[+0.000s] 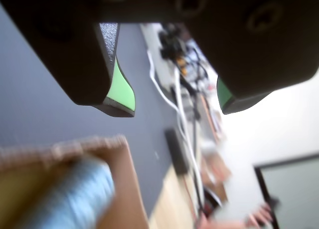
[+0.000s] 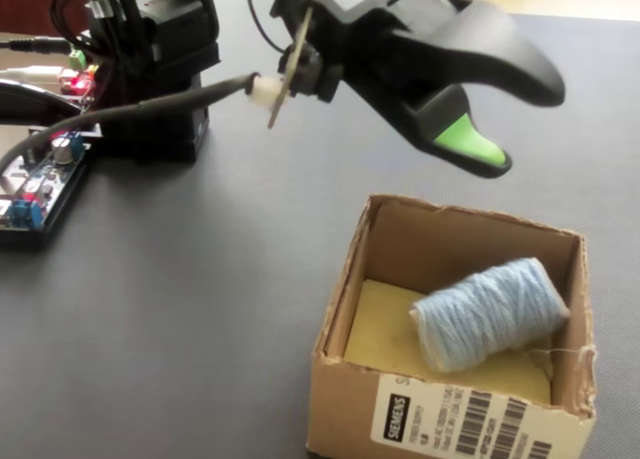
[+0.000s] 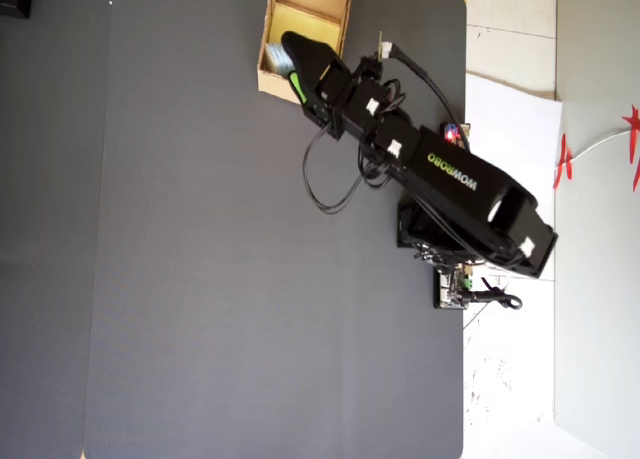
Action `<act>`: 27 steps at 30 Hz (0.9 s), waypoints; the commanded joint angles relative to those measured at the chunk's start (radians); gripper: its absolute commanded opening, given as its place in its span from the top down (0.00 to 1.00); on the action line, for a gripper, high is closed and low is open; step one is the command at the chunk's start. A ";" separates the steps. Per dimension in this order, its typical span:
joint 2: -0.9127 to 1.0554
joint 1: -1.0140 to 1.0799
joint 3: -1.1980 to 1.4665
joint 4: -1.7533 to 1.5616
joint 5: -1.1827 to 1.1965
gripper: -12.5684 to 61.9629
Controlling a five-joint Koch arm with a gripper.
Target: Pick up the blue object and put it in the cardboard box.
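Wrist view: the gripper (image 1: 177, 102) fills the upper half of the frame, its two green-tipped jaws standing wide apart with nothing between them. At lower left, blurred, the blue object (image 1: 79, 199) lies inside the cardboard box (image 1: 124, 189). A dark mat (image 1: 45, 114) runs behind, and cables cross the centre of the frame.

Fixed view: the gripper (image 2: 500, 129) hangs at upper right, open and empty, above the box and clear of it. The cardboard box (image 2: 450, 424) sits at lower right, a barcode label on its front wall. The blue object (image 2: 485, 314) rests on the yellowish floor toward the right side of the box, touching or nearly touching the right wall. It is a pale blue, ribbed, thread-wound oblong, soft in appearance, lying on its side. The arm's base and a circuit board occupy the upper left.

Overhead view: the cardboard box (image 3: 325, 4) stands at top centre on the mat, with the gripper (image 3: 290, 64) over its lower right part. Only a sliver of the blue object (image 3: 274, 59) shows there.

Judgement: placement appears complete. The next move calls only for a clean withdrawal, without catching the box walls.
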 commanded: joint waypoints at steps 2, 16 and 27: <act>0.092 -0.084 0.012 -0.023 0.037 0.40; 0.322 -0.465 0.301 -0.018 0.132 0.37; 0.446 -0.588 0.499 -0.017 0.106 0.37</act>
